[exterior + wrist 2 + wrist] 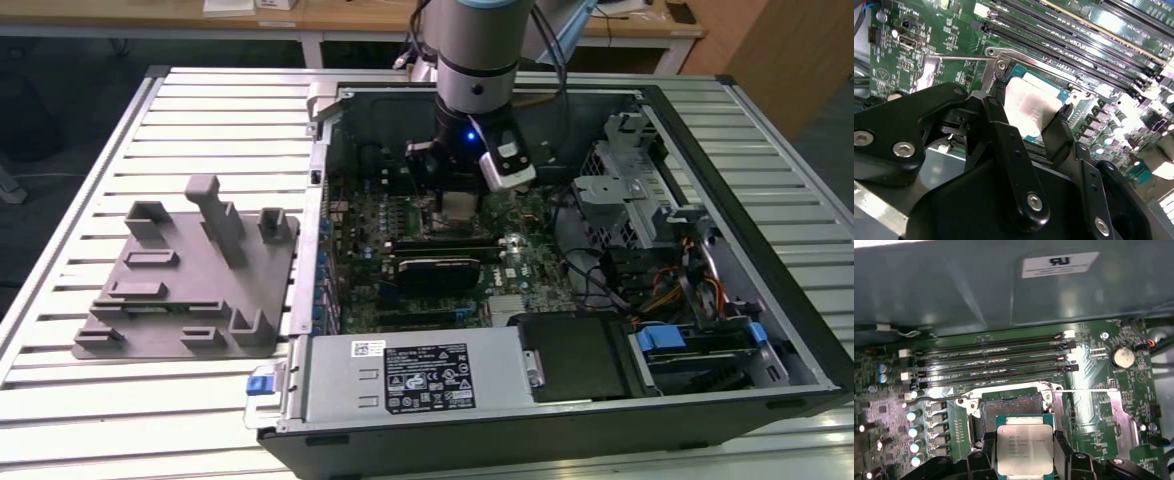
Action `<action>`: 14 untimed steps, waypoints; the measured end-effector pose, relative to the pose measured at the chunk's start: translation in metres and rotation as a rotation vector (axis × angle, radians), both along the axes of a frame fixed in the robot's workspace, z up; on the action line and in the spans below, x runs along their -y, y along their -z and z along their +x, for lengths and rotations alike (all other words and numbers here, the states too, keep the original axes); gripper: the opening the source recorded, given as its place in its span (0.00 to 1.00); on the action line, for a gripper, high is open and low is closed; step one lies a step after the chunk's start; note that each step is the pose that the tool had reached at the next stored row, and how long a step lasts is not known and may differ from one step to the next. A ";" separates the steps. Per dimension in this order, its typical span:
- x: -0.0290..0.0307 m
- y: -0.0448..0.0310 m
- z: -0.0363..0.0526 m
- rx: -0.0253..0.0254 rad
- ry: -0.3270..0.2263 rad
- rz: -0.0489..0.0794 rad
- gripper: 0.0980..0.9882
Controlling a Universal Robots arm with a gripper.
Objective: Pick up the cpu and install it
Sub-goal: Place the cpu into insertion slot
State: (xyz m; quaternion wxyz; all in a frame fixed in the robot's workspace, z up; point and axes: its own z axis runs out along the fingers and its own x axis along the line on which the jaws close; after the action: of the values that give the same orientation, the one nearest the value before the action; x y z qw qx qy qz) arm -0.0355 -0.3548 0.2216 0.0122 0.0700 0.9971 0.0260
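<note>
We see the cpu w/ a smooth satin metal lid and pale rim. Gripper fingers: matt black w/ shiny screws. Motherboard: glossy green. Fixture plate: matt grey plastic. Table: ribbed bare metal.

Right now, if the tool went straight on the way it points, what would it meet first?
Probably the open socket on the green board, through the chip the tool holds; the gap is unclear.

Visible inventory: one cpu, one gripper, one coin cell battery, one grey fixture plate, one open computer case, more than four memory slots.
</note>
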 end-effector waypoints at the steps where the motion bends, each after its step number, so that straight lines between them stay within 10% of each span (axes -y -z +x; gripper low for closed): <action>1: 0.0000 0.0000 0.0000 0.0000 0.012 0.000 0.50; 14: 0.0000 0.0000 0.0000 -0.0001 0.176 0.000 0.50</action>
State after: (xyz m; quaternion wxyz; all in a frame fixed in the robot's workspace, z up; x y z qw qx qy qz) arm -0.0355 -0.3548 0.2216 0.0144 0.1572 0.9872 0.0248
